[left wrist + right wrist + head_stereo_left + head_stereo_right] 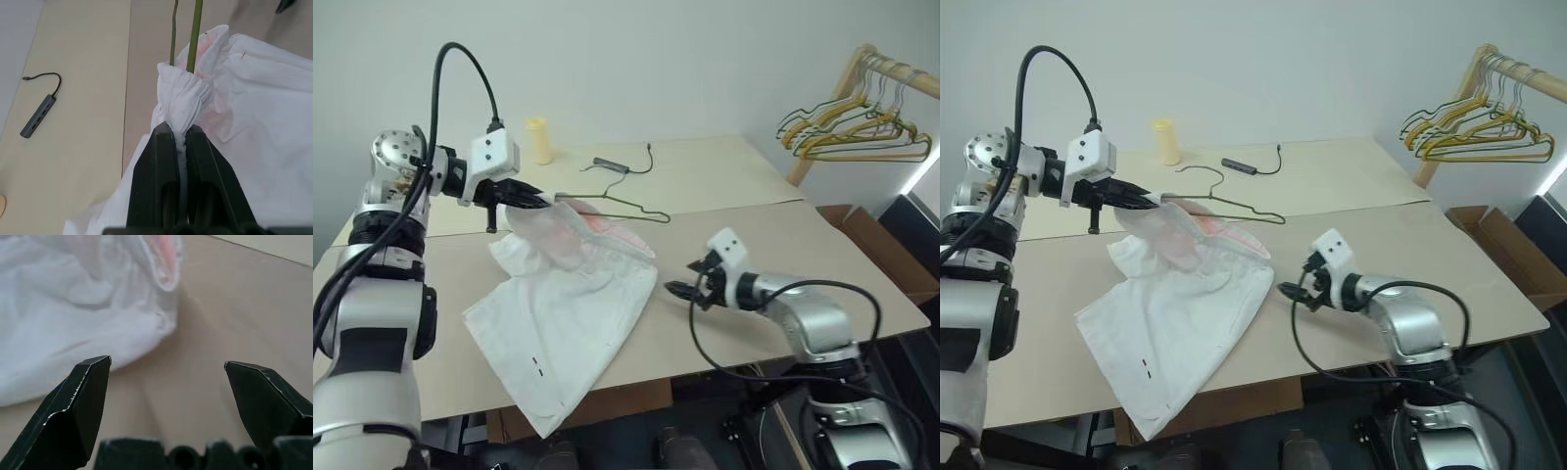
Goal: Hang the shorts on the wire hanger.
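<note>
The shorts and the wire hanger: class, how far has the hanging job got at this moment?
Done: the wire hanger already runs into the bunched waistband of the shorts. In hand: the left gripper is shut on that waistband, holding it up off the table. The right gripper is open beside the shorts, holding nothing. Left: most of the fabric lies on the table, so the shorts are not hung yet.

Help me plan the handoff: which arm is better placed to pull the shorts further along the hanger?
Probably the right. Its pincer is open, beside the shorts, while the left pincer is shut on the waistband with the hanger wire.
</note>
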